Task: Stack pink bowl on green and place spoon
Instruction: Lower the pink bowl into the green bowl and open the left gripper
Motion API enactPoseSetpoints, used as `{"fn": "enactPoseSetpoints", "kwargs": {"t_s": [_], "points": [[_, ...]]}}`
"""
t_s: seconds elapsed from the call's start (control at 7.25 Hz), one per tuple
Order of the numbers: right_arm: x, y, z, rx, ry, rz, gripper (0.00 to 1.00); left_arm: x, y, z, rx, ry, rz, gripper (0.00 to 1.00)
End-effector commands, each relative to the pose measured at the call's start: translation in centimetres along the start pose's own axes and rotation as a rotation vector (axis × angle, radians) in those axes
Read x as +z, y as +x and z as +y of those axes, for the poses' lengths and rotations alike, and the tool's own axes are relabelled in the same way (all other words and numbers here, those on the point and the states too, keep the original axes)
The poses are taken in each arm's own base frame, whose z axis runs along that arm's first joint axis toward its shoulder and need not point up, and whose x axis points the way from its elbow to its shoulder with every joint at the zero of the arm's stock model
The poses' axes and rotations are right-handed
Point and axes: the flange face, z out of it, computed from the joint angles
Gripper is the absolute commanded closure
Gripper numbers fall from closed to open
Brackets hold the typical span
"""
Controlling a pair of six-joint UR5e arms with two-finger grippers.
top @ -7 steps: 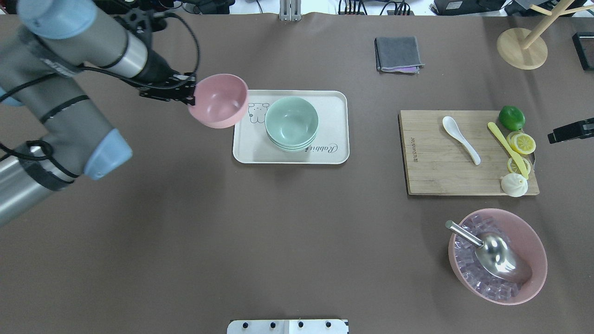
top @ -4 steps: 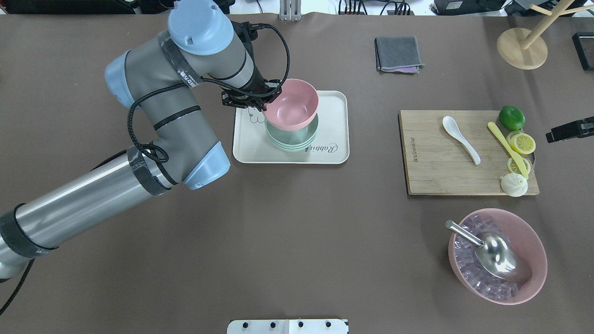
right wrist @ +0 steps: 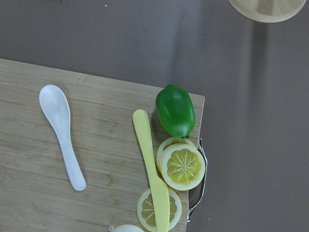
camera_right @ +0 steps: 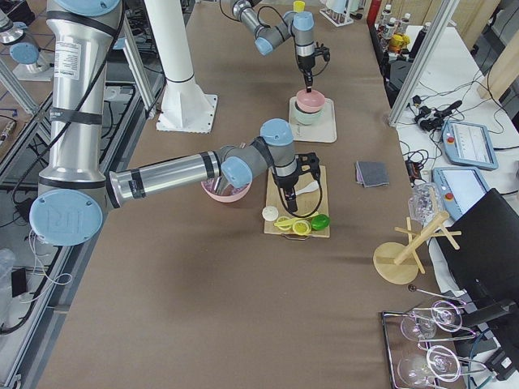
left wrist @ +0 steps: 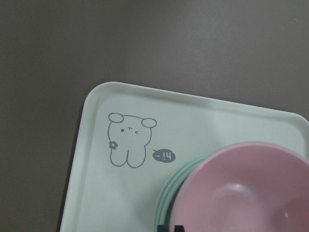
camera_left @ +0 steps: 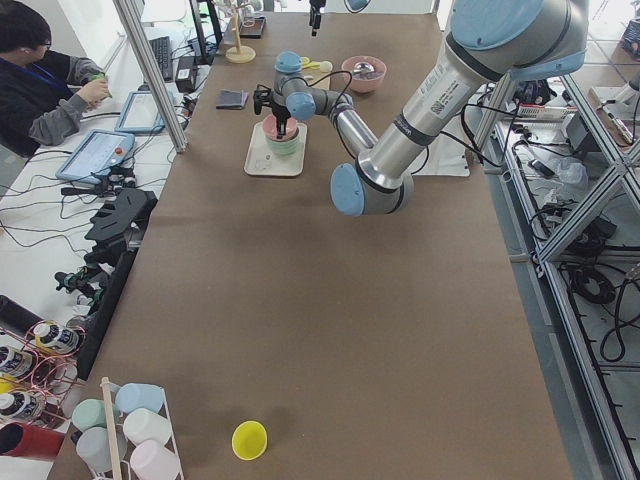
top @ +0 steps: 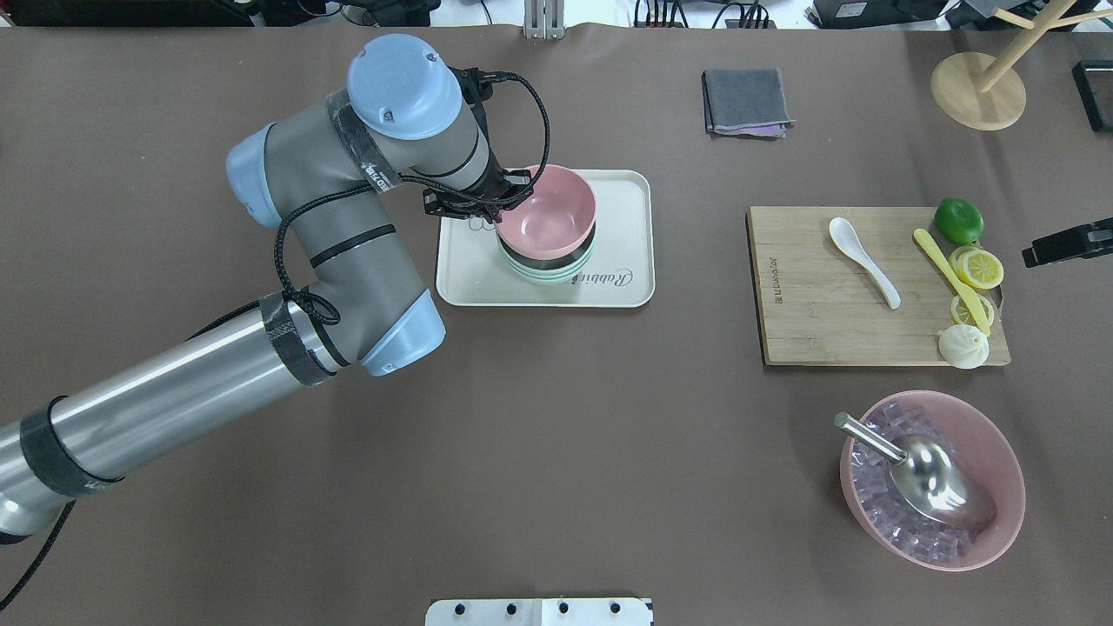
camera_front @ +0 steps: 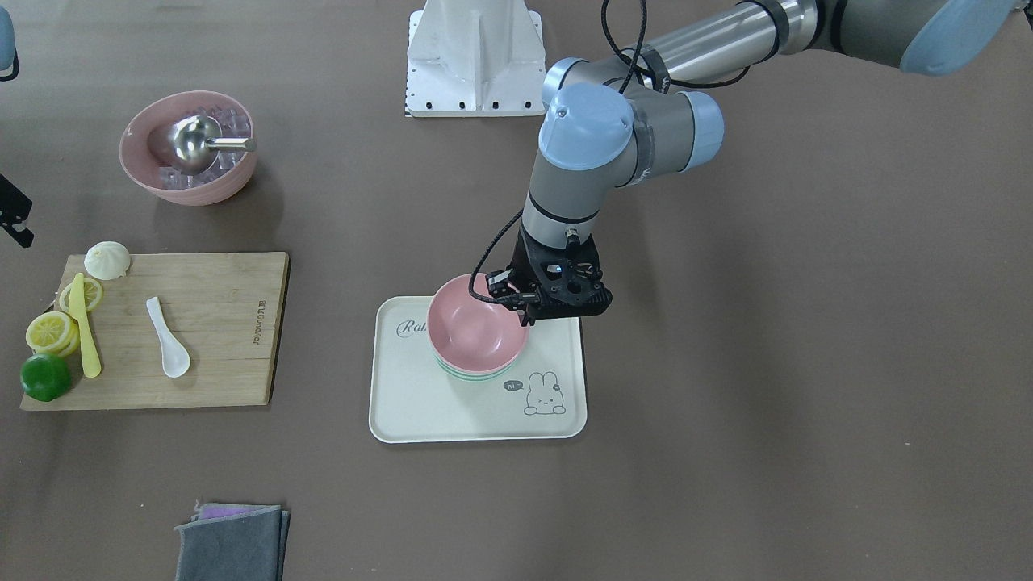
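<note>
The small pink bowl [top: 546,215] sits on top of the stack of mint-green bowls [top: 549,268] on the cream tray [top: 626,196]. It also shows in the front view [camera_front: 472,327] and the left wrist view [left wrist: 241,193]. My left gripper [top: 509,196] is shut on the pink bowl's rim on the side toward the robot's left. The white spoon [top: 861,248] lies on the wooden board and also shows in the right wrist view [right wrist: 62,133]. My right gripper [top: 1065,244] hovers at the board's right end. Its fingers are not clear.
The cutting board [top: 809,322] also holds a yellow knife [top: 948,278], a lime [top: 959,221], lemon slices and a bun [top: 963,346]. A larger pink bowl [top: 1000,461] with cubes and a metal scoop stands near right. A grey cloth [top: 746,102] and a wooden stand [top: 978,91] lie far back.
My left arm swung right with the pink bowl, from left of the tray to over the green stack, then lowered it onto the stack. The right gripper barely moved.
</note>
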Motion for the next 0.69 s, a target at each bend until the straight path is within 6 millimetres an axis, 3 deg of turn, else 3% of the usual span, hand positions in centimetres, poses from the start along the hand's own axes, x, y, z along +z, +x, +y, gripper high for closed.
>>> {"fn": "enactPoseSetpoints", "kwargs": {"t_s": [0.0, 0.55], "points": [[0.02, 0.01, 0.0, 0.001, -0.001, 0.001, 0.0, 0.28, 0.03, 0.24, 0.001, -0.003, -0.003, 1.0], [0.02, 0.01, 0.0, 0.001, -0.001, 0.001, 0.0, 0.61, 0.35, 0.79, 0.01, 0.003, 0.005, 1.0]]}}
